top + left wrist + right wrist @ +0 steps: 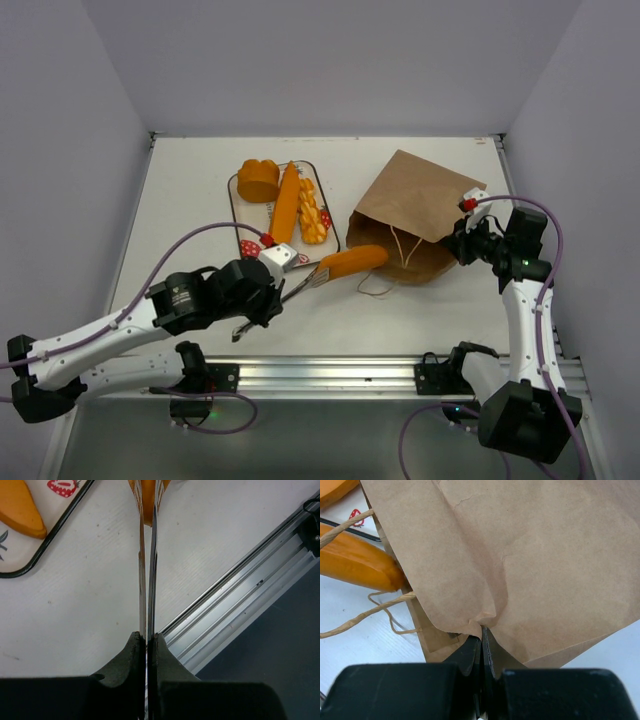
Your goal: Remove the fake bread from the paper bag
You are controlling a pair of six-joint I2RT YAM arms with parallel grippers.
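One long fake bread (350, 263) lies mid-frame in top view, long axis lower left to upper right: right end at the paper bag (420, 205) mouth, left end between the tongs (300, 283). Jaws of left gripper (148, 637) squeezed onto tongs; right gripper (481, 635) jaws pinch bag edge.

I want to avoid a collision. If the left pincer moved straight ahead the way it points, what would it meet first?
Probably the long baguette, clamped at the tips of the silver tongs that the left pincer is shut on. Behind it lies the mouth of the paper bag.
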